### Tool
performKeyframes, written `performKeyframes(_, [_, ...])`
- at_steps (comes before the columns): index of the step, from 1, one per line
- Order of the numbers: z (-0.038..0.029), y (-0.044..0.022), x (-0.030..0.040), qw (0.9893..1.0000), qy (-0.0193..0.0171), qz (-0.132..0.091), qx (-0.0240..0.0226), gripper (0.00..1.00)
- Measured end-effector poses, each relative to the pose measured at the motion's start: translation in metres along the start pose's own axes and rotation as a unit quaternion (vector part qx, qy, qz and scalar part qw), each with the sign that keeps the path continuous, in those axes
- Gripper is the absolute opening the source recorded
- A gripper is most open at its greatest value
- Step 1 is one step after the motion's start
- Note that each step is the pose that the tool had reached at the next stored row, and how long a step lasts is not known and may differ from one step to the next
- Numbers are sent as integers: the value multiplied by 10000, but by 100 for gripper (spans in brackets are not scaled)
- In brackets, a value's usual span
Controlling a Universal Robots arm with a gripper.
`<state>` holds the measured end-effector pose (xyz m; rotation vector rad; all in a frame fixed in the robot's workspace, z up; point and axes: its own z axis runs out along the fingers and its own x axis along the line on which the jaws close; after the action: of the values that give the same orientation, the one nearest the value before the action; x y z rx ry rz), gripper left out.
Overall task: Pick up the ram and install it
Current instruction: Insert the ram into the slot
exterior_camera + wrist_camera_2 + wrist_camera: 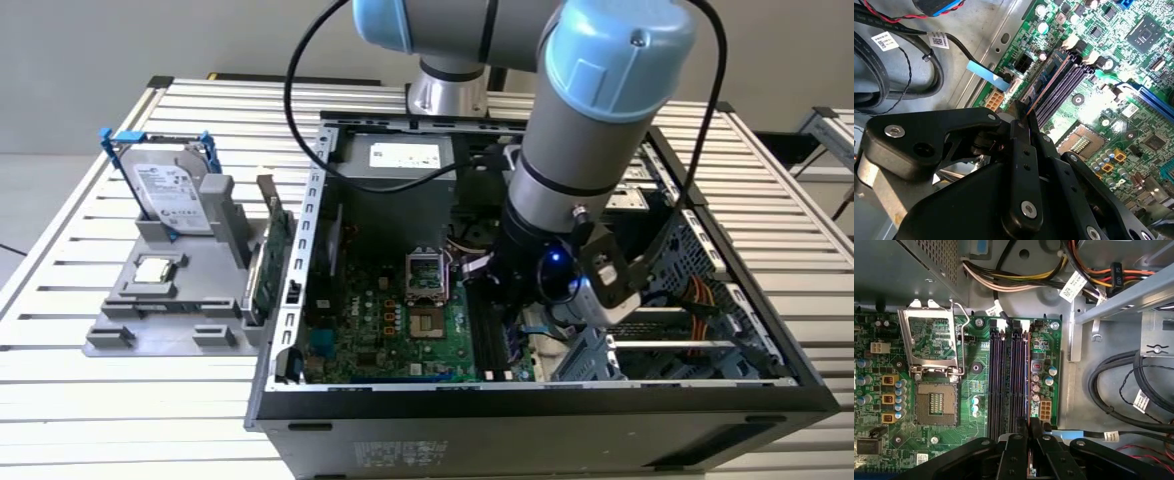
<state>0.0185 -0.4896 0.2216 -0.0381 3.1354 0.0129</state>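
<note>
The ram (1046, 87) stands on edge, pinched between the pincer's (1025, 120) fingers, its long axis running along the dark memory slots (1006, 380) of the motherboard (884, 410) inside the computer case (314, 250). White barcode labels (885, 41) tag nearby cables, unreadable.

no legible text | white cable labels (1072, 286) | hard drive label (174, 200) | unreadable

The ram (1046, 87) shows only as a thin edge, its near end hidden between the black fingers (1021, 165) of the gripper (1026, 120).
</note>
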Motion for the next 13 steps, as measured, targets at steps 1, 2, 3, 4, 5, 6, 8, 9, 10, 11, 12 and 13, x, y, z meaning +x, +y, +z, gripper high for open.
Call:
performKeyframes(1, [2, 0, 1, 10000, 0, -2, 1, 0])
performKeyframes(2, [5, 0, 2, 10000, 0, -2, 0, 0])
performKeyframes(3, [9, 0, 2, 10000, 0, -2, -1, 0])
performKeyframes(4, [15, 0, 2, 10000, 0, -2, -1, 0])
performKeyframes(5, [19, 0, 3, 10000, 0, -2, 1, 0])
performKeyframes(6, [24, 0, 2, 10000, 1, -3, 1, 0])
performKeyframes(8, [32, 0, 3, 10000, 0, -2, 2, 0])
performKeyframes(9, [32, 0, 3, 10000, 1, -2, 2, 0])
performKeyframes(10, [33, 1, 3, 10000, 1, -2, 2, 0])
performKeyframes(11, [34, 2, 3, 10000, 0, -2, 1, 0])
performKeyframes(12, [35, 2, 3, 10000, 1, -2, 1, 0])
performKeyframes(13, [35, 3, 3, 10000, 1, -2, 1, 0])
